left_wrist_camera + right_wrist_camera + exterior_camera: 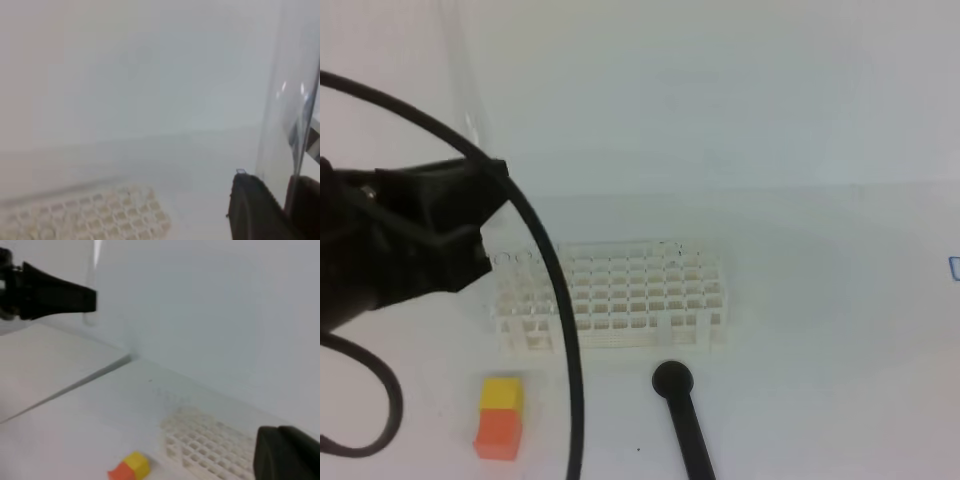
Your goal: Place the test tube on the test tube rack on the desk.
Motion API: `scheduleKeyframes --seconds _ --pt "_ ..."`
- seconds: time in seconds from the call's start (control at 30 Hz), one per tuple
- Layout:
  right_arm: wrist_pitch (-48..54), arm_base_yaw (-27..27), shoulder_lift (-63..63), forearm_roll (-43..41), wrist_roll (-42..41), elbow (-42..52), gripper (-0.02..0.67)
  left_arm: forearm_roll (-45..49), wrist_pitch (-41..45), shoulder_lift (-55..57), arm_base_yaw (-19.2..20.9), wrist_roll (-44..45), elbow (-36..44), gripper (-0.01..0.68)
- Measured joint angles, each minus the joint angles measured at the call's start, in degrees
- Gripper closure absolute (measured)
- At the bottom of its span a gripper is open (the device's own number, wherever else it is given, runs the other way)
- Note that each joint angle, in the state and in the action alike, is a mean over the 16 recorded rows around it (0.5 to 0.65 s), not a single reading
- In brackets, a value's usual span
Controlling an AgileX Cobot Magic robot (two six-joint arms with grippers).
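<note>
Exterior high view: the left gripper point(485, 215) hangs at nine o'clock above the desk point(820, 330), jaws clamped on the upright tube point(465, 90), which rises toward eleven o'clock, faint against white. The rack point(620, 295) stands just past the jaws at centre, with a black cable point(555, 290) crossing its left end. A yellow-orange block point(500, 417) lies at seven o'clock, a black rod point(685, 420) at six. The right gripper point(287, 455), in its own camera, is closed, empty.
</note>
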Motion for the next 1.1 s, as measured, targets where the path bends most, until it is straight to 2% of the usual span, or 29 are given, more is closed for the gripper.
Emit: scheduleKeyframes --seconds 0.13,0.33,0.6,0.7,0.87,1.1 --pt "2.0 2.0 4.0 8.0 -9.7 -1.7 0.65 1.1 -10.3 -1.1 0.0 1.9 4.9 0.604" --pt "3.7 5.8 9.6 10.6 -16.0 -4.4 0.626 2.4 -31.8 -1.6 0.0 2.8 16.4 0.584" --pt "3.7 14.7 18.3 13.4 -24.0 -8.0 0.491 3.5 -56.1 -0.6 0.0 1.8 29.4 0.57" --pt "2.6 19.4 22.8 15.1 -26.8 -10.4 0.427 4.0 -60.1 0.1 0.0 1.7 31.5 0.57" --pt "0.3 26.6 31.2 18.9 -30.4 -16.6 0.341 4.9 -61.8 1.0 0.0 1.7 32.5 0.57" --pt "-1.8 32.6 42.8 23.7 -31.5 -27.6 0.3 5.3 -62.5 1.5 0.0 1.7 32.5 0.57"
